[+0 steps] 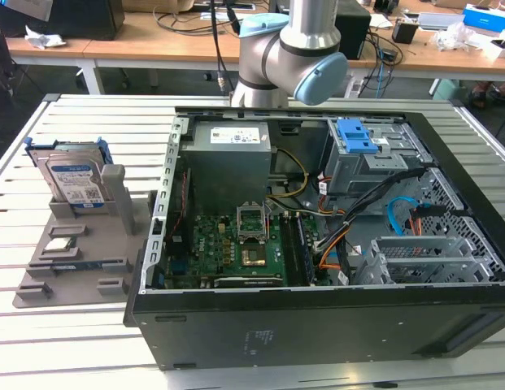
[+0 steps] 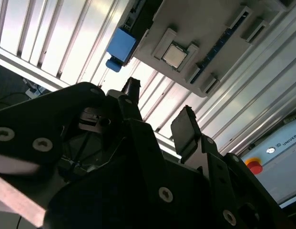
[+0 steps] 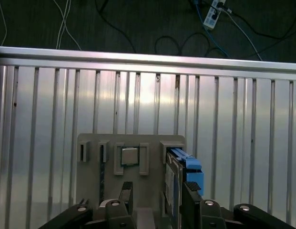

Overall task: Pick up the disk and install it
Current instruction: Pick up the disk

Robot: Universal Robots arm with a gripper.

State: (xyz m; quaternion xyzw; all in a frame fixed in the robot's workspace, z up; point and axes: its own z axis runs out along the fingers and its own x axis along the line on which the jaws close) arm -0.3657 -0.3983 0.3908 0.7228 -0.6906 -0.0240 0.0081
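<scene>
The disk [image 1: 75,177] stands upright in a slot at the back of the grey holder [image 1: 81,264], left of the computer case in the exterior view; it is silver with a white-and-blue label and a blue frame. In the first wrist view the disk [image 3: 182,174] is edge-on, its blue frame close beside one black fingertip [image 3: 190,193]. My gripper [image 3: 157,196] hovers above the holder, open, with nothing between its fingers. In the second wrist view the gripper [image 2: 159,112] is well apart from a blue corner of the disk's frame [image 2: 120,47].
The open computer case [image 1: 236,313] fills the middle of the slatted metal table [image 1: 89,122], with a grey drive cage with a blue latch [image 1: 362,138] inside. A small square processor chip [image 3: 129,156] lies in the holder. Cables lie on the floor beyond the table edge [image 3: 138,57].
</scene>
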